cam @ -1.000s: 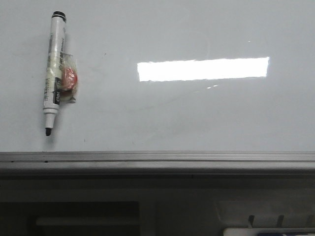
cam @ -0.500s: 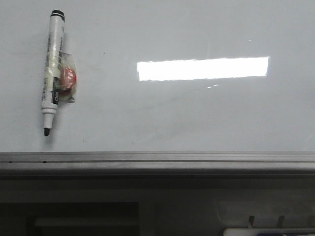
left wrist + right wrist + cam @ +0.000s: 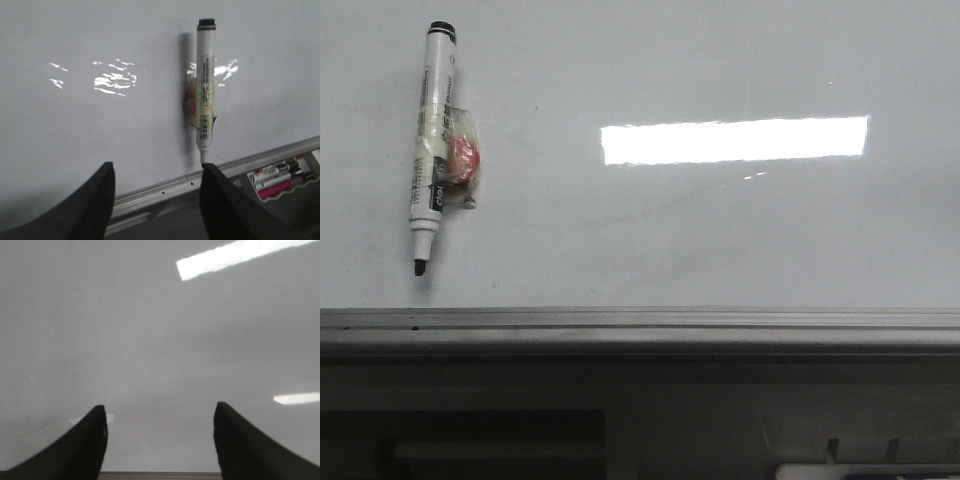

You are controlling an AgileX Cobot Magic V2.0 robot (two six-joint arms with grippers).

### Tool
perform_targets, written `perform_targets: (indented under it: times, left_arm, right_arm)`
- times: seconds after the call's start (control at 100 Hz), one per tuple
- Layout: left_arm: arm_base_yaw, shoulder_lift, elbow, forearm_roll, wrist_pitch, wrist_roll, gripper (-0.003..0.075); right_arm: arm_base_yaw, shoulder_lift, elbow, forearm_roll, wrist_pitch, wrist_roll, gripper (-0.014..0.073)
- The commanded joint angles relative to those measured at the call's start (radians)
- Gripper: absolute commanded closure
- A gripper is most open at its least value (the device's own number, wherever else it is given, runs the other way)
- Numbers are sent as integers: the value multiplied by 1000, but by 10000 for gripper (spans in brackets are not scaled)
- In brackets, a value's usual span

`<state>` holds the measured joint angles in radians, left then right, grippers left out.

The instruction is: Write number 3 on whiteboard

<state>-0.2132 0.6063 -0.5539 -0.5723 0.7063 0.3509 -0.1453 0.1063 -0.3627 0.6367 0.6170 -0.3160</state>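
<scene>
A capped-end marker (image 3: pixel 432 148) with a taped red lump clings to the whiteboard (image 3: pixel 720 240). Left hand (image 3: pixel 156 200) and right hand (image 3: pixel 160 445) both gape, holding nothing.

Whiteboard (image 3: pixel 720 240) mostly open; marker (image 3: pixel 432 145) (far left) only obstacle.

Marker (image 3: pixel 432 145): found on the whiteboard (image 3: pixel 720 240) at about 10 o'clock in the front view, tip toward 6 o'clock.
Wrapped lump (image 3: pixel 461 162): fixed against the marker's 3 o'clock side.
Frame rail (image 3: pixel 640 322): set along the board's 6 o'clock edge.
Pen tray (image 3: pixel 280 178): seen beyond the rail in the left wrist view.
</scene>
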Motion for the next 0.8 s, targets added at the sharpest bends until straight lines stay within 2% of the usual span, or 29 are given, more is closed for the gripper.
perform_targets:
  times: [0.0, 0.05, 0.12, 0.23, 0.3, 0.56, 0.79]
  left_arm:
    - [-27, 90, -80, -93, 3, 90, 304]
    - [-58, 136, -103, -156, 3, 123, 304]
    - [-106, 194, -135, -163, 3, 123, 317]
    - [-148, 286, -167, -135, 5, 44, 321]
    - [-150, 344, -178, -131, 10, 3, 321]
    - [-150, 492, -196, -118, 24, -3, 321]
    - [-150, 534, -198, -146, -38, 10, 321]
  right_arm:
    - [6, 22, -35, 17, -57, -15, 174]
    - [13, 22, -35, 17, -61, -15, 174]
    - [20, 22, -35, 17, -61, -15, 174]
    - [29, 22, -35, 17, -63, -15, 174]
    - [29, 22, -35, 17, -63, -15, 174]
    - [29, 22, -35, 18, -61, -15, 174]
    - [29, 22, -35, 19, -72, -15, 174]
